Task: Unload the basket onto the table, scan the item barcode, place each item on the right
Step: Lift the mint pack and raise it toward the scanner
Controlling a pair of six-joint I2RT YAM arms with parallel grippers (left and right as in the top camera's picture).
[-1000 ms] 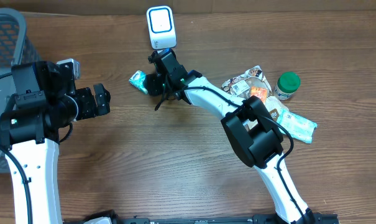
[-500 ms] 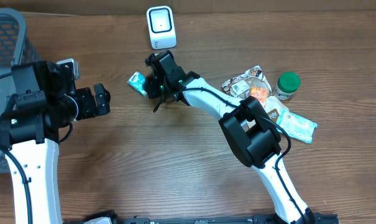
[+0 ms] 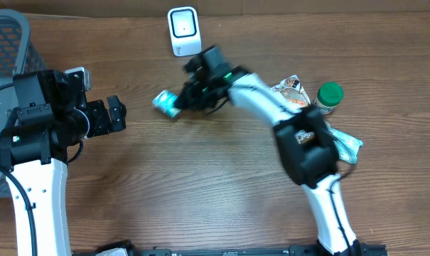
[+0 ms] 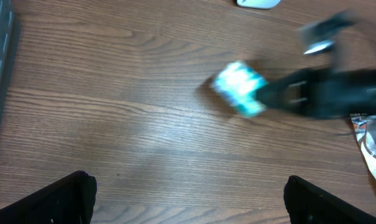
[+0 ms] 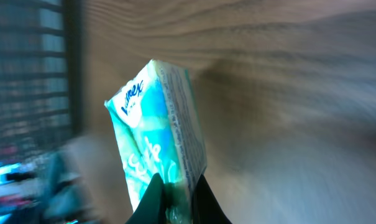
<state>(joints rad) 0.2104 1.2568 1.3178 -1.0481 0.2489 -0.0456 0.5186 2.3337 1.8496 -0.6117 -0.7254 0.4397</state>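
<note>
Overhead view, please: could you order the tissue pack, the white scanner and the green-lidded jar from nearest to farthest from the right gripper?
1. Tissue pack: clamped at the tips of the right gripper.
2. White scanner: at the back, straight beyond the gripper.
3. Green-lidded jar: well off to the right side.

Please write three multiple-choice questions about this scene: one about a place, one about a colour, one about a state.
1. Where does the barcode scanner stand? A at the near edge; B on the floor; C at the far edge of the table.
2. What colour is the jar's lid? A red; B green; C blue.
3. How is the right claw? A shut on the tissue pack; B open, empty; C shut, empty.
Key: C, the overhead view shows it there; B, plainly green; A, the pack sits pinched between its fingers.
</note>
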